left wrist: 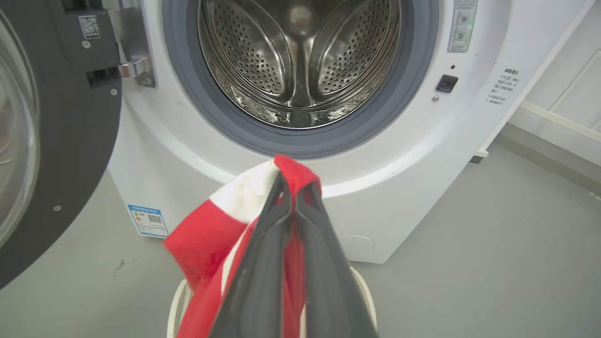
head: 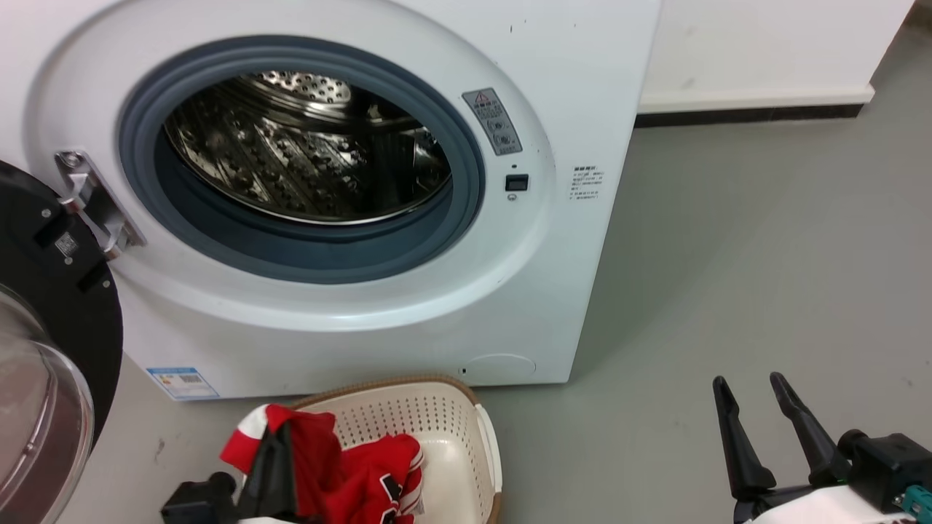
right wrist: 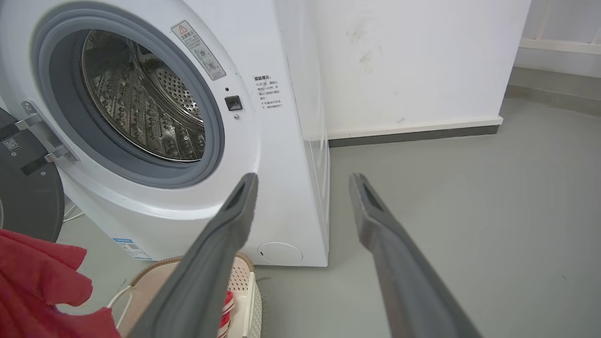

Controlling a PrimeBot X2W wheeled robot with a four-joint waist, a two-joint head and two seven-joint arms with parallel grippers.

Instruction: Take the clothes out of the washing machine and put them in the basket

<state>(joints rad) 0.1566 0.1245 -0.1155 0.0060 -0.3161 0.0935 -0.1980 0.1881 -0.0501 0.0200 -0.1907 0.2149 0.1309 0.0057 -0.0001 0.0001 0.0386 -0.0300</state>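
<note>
My left gripper (left wrist: 293, 188) is clamped on a red jersey (left wrist: 206, 239), which hangs straight below my fingers over the basket (head: 484, 437). The drop is directly down. My right gripper (head: 753, 407) idles spread apart, well off to the side. The washer (head: 568, 218) drum looks bare.

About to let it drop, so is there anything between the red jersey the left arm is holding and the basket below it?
Nothing visible. The left end effector is shut on the red jersey, which already hangs into the open-topped basket on the floor.
</note>
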